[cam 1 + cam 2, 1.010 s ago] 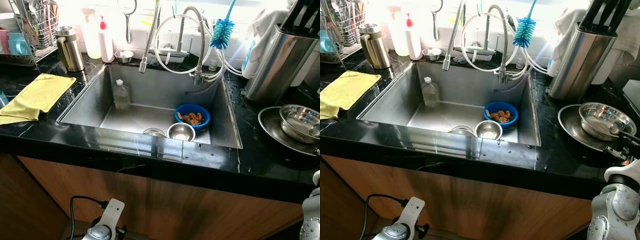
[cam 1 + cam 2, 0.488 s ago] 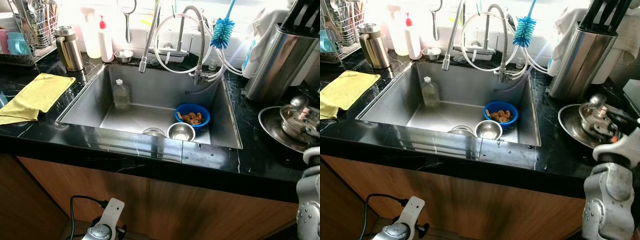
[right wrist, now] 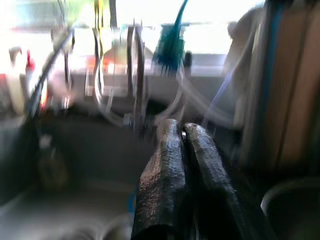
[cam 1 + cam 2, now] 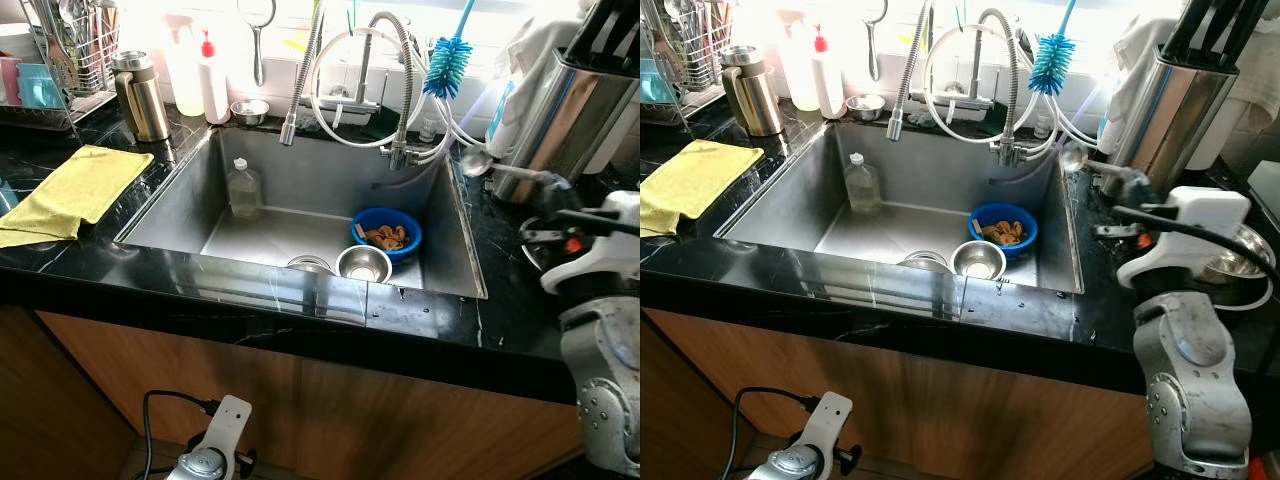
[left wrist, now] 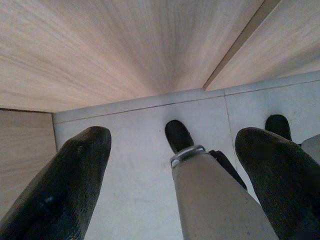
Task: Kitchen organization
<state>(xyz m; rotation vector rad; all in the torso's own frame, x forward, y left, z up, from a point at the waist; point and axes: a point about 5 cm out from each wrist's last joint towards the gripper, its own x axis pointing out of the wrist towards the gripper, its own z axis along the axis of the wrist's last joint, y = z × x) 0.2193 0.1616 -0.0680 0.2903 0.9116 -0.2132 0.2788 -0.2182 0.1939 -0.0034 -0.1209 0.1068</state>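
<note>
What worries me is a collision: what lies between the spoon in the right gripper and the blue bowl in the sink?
Between the spoon and the blue bowl are a strip of black counter and the sink's right wall; the left eye view shows it.

A black marble counter carries a yellow cloth, thermos and bottles.

Black marble countertop with pale veining spans the frame's middle, with a steel sink set into it. Wood-faced cabinet front occupies the lower frame. Strong daylight from a window at top centre washes out the back wall. Pale tiled floor lies beneath.
</note>
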